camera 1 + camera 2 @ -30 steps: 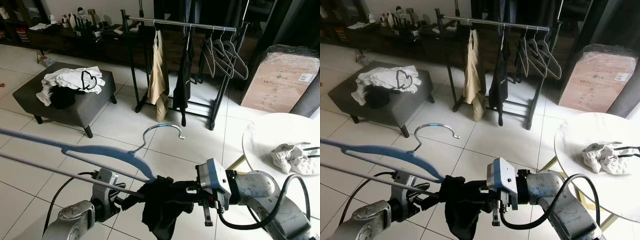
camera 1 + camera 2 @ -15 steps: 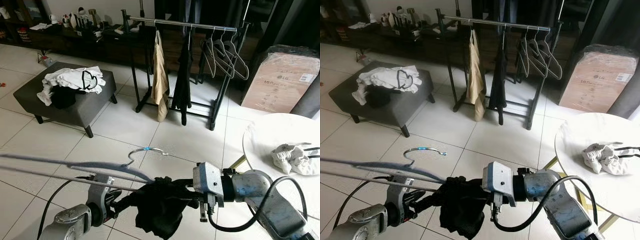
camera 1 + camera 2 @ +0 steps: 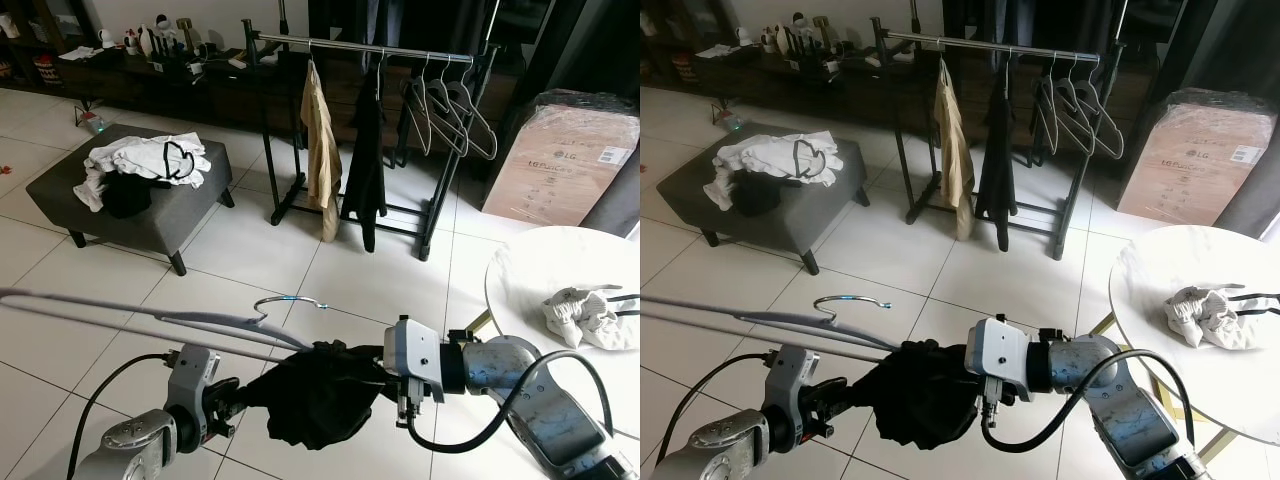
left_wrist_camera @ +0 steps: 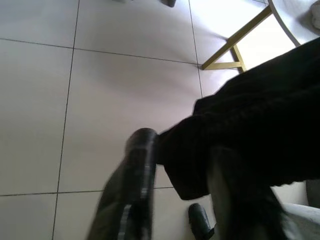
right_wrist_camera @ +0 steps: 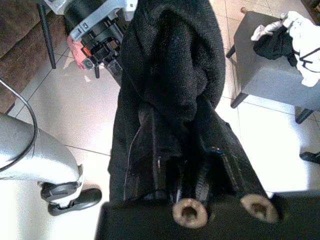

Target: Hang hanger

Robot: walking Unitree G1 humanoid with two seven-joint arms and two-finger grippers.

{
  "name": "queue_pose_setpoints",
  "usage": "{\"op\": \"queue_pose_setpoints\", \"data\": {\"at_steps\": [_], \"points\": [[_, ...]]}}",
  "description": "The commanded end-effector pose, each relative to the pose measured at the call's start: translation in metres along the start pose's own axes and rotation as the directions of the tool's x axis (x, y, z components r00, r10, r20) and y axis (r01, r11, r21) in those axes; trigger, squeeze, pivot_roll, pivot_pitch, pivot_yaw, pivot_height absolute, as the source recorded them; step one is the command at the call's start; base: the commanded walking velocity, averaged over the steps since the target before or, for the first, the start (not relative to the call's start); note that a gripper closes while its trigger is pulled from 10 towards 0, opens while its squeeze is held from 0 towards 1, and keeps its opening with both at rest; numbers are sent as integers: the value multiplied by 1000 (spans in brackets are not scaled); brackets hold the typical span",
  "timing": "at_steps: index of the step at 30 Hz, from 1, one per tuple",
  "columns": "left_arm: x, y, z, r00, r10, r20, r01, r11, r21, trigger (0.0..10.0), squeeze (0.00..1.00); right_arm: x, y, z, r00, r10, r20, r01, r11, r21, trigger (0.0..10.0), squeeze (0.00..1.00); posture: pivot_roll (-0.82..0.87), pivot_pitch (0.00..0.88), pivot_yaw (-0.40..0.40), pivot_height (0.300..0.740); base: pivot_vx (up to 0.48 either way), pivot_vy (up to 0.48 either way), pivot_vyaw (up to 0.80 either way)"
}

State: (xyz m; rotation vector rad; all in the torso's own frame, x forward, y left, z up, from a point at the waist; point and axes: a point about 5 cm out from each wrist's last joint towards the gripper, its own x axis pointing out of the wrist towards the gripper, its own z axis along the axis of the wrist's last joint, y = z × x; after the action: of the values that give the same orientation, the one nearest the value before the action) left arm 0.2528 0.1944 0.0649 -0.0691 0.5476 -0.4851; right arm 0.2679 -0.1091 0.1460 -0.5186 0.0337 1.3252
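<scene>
White tiles separate me from the black metal clothes rail [image 3: 370,48] — both grippers' fingers clamp the black garment [image 3: 315,390] on the pale-blue hanger [image 3: 215,320]; hanging remains.

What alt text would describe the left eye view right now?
Both arms hold a bunched black garment on a blue hanger low over the tiled floor. Beyond stand a clothes rack with hung clothes and a grey footstool.
</scene>
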Motion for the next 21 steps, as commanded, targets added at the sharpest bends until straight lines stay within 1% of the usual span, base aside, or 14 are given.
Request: {"op": "queue_pose_setpoints", "data": {"at_steps": [1,5,17,21], "points": [[-3,2,-2,1000,24,-11,-24,1000,4,0,0,-2,-3,2,1000,-16,11,16,1000,-19,0,0,-57,145,-2,740,0,0,0],[-5,3,-3,999,37,-8,-37,999,2,0,0,-4,-7,0,999,-54,1,54,998,-24,0,0,-57,145,-3,740,0,0,0],[-7,3,-4,999,47,-2,-47,999,-6,0,0,-5,-8,-1,998,-62,-2,62,998,-30,0,0,-56,147,-3,740,0,0,0],[-8,5,-1,998,56,13,-56,998,-22,0,0,-7,-12,-6,995,-89,-37,87,994,-61,0,0,-57,146,-3,740,0,0,0]]}}
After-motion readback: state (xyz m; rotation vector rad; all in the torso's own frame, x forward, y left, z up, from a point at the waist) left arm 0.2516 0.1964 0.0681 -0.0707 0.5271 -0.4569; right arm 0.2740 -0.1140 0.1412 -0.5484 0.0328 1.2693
